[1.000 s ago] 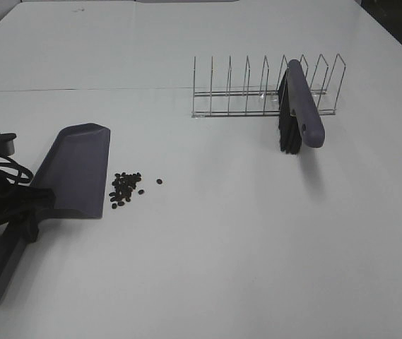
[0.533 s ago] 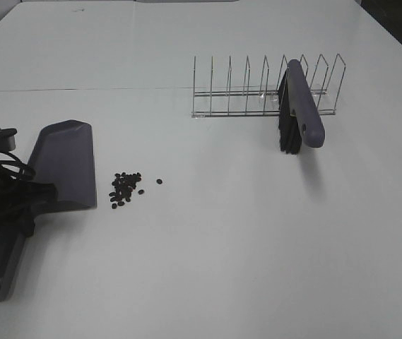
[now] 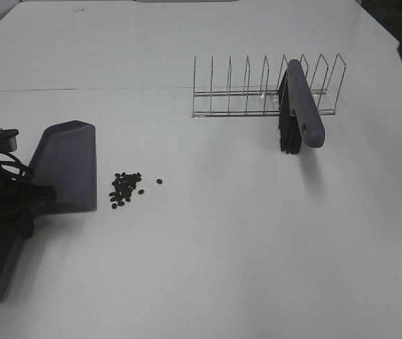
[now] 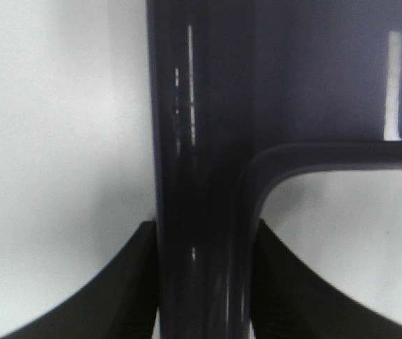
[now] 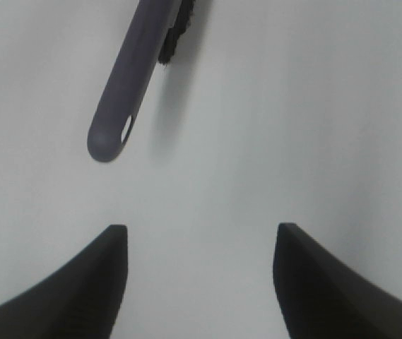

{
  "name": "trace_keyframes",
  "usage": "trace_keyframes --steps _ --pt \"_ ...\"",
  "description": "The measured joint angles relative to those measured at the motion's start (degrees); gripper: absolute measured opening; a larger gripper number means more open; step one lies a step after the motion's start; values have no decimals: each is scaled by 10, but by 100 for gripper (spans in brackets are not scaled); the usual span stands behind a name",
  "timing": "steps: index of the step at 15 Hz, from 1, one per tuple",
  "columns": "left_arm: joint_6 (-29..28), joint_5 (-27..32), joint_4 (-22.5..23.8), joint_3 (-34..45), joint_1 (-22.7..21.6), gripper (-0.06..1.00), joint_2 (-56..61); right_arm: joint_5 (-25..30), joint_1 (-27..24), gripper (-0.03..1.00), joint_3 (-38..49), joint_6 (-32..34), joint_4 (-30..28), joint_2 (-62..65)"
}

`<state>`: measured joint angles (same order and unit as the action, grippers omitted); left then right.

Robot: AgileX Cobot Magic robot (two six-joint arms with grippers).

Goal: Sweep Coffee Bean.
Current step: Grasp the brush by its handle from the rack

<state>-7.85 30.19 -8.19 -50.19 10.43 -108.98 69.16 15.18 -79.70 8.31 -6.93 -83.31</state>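
Tabletop (image 3: pixel 222 247): white, carries everything.
Rack (image 3: pixel 246 88): wire, far right of centre, long axis left-right.
Dustpan (image 3: pixel 63 166): near left, long axis runs from the handle at the near-left up to the pan on the far side. Flat or tilted, can't tell.
Brush (image 3: pixel 305 106): leans in the rack near its right end, handle end toward the camera, bristles down and left of the handle.
Left hand (image 4: pixel 202 282): clamped on the dustpan handle, one finger on each side, touching it.
Right hand (image 5: pixel 197 275): fingers spread wide, nothing between them, above bare tabletop just short of the brush handle end.
Beans (image 3: pixel 125 188): loose cluster on the tabletop just beside the pan's right edge, not touching it. The cluster's long axis runs near-left to far-right. One stray bean (image 3: pixel 159 181) lies apart on the right.

Delta: vs 1 s ago the dustpan has shifted left, so its gap to the beans is wider. Vs 0.5 s ago it's almost unchanged. A dark arm part now shows at the top-right corner of the high view. Beans, brush and rack haven't moved.
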Motion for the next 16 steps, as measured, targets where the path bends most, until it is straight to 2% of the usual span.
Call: trace_keyframes --steps 1,4,7,10,16 --pt "3 3 0 0 0 32 0 6 0 58 -86 -19 5 -93" --pt "4 6 0 0 0 32 0 7 0 58 -268 -36 31 -268" --pt "11 11 0 -1 0 32 0 7 -16 58 -421 -44 92 -406" --pt "15 12 0 -1 0 32 0 6 -56 58 -470 -44 146 -489" --pt "17 12 0 -1 0 32 0 6 -69 57 -475 -45 129 -571"
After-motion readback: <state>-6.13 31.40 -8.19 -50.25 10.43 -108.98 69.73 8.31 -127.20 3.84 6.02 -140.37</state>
